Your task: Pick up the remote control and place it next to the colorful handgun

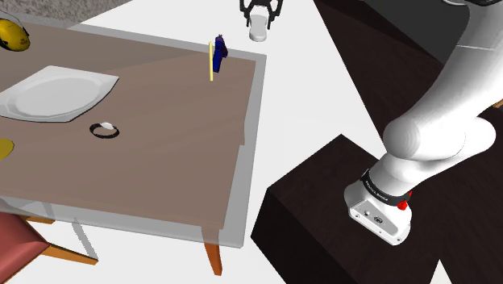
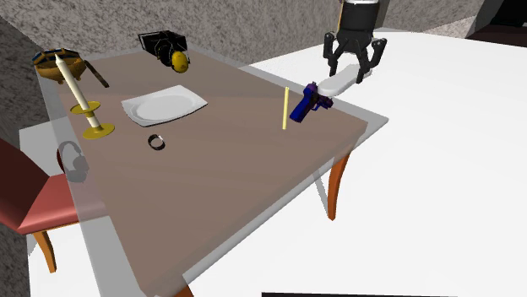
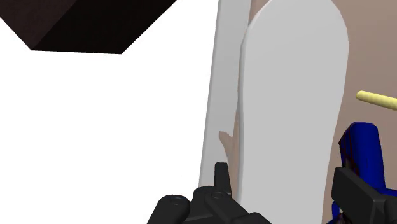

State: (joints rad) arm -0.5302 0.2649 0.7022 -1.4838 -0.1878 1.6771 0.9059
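The remote control (image 2: 338,84) is a plain white, rounded slab. My gripper (image 2: 355,61) is shut on it from above, over the table's corner. In the wrist view the remote (image 3: 292,108) runs long between my two fingers, one finger (image 3: 220,181) on each side. The handgun (image 2: 310,103), blue and purple, stands on the brown table (image 2: 228,177) just beside the remote, with a thin yellow stick (image 2: 285,108) upright next to it. From the shoulder camera the gripper (image 1: 262,11) and remote (image 1: 258,32) sit just past the table's far corner, beyond the gun (image 1: 219,50). Whether the remote touches the tabletop I cannot tell.
A white plate (image 2: 165,107), a small dark ring (image 2: 156,143), a gold candlestick (image 2: 84,105), a bowl (image 2: 57,63) and a black-and-yellow item (image 2: 169,51) spread across the table. A red chair (image 2: 34,198) stands at its side. The dark stand (image 1: 322,210) lies off the table's edge.
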